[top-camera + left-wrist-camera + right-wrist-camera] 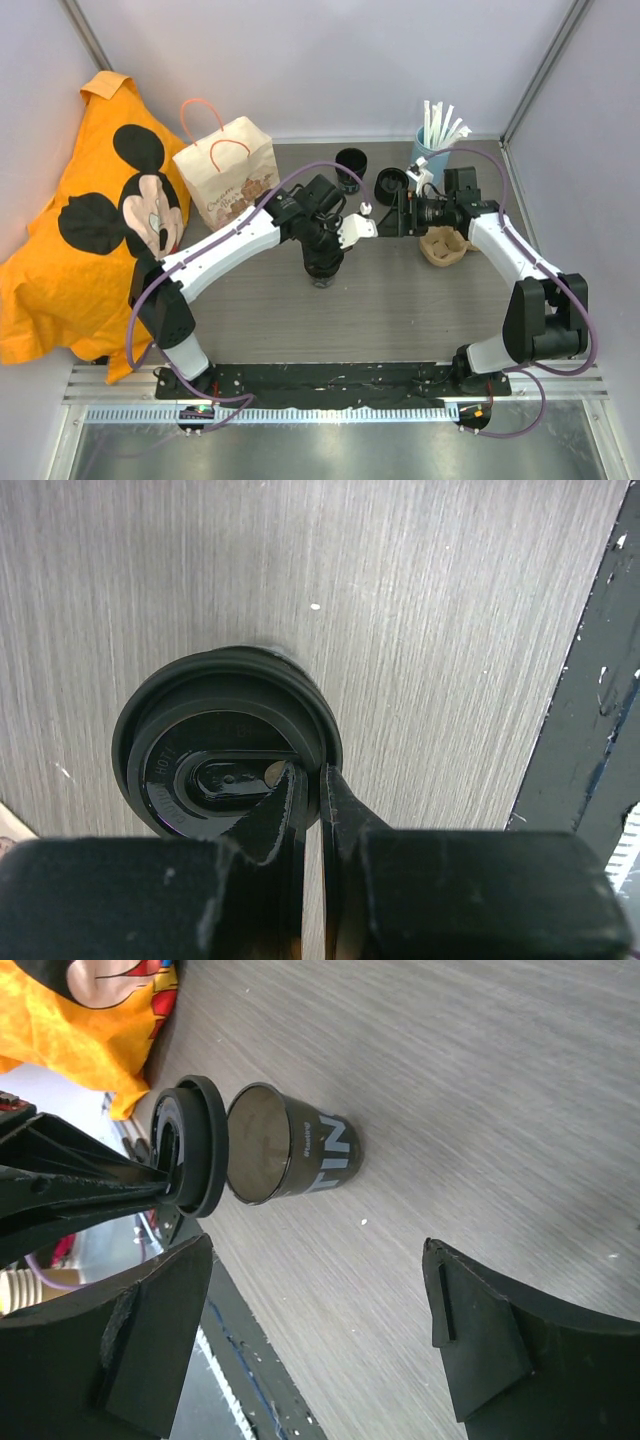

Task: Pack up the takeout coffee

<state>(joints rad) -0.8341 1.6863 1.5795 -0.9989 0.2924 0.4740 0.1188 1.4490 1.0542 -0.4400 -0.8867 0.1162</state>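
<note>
left fingers (285,815) pinch the lid (190,730) rim; right fingers (480,1340) gape empty; lid largely hides takeout coffee (315,1155) in left wrist view.

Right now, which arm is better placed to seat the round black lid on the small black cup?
Left: left gripper pinches the lid just above the cup; right gripper is open, empty.

**Where the three cams sit**

Top cam sits high at the near edge, looking down over the whole counter (400,300). Left wrist cam stares straight down, close on the lid (225,750). Right wrist cam skims low along the counter. Both wrist views share that lid.
</note>
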